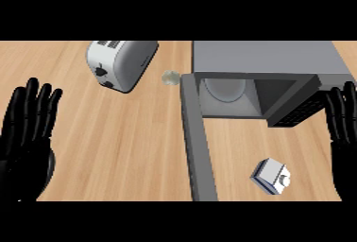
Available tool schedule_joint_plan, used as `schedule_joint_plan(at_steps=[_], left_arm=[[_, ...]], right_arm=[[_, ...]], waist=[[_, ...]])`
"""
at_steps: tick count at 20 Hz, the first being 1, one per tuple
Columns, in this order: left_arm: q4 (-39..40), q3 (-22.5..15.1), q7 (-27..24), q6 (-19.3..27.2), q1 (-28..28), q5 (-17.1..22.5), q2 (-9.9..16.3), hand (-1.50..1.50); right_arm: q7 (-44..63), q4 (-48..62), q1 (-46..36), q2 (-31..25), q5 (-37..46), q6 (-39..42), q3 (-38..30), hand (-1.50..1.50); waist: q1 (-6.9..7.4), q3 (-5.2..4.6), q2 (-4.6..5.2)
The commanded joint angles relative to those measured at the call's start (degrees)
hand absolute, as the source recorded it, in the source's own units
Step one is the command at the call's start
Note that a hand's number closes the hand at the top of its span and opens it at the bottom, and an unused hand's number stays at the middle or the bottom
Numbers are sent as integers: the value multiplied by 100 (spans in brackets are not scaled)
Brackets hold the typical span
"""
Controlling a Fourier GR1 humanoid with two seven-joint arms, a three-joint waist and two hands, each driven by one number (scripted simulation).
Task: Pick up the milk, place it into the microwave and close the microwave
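Nothing of the task is done yet. Both hands, left hand (28, 137) and right hand (343, 127), hold straight, empty fingers. The milk (273, 175) lies on the counter (118, 146) just left of the right fingers, below the microwave (268, 71), whose door (197, 142) stands open.

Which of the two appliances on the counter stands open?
The microwave at the right: its door is swung out toward the robot, showing the cavity. The toaster at the upper left has no door.
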Motion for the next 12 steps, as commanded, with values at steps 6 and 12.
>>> schedule_joint_plan(at_steps=[6, 12], left_arm=[[-124, 731, 507, 195, -102, 371, 101, -150], [-607, 779, 868, 254, 849, 633, -116, -150]], right_arm=[[334, -598, 290, 575, 1897, -2056, 1170, -150], [1455, -1051, 1086, 585, 3323, -2796, 3134, -150]], waist=[[-142, -40, 53], [-122, -43, 34]])
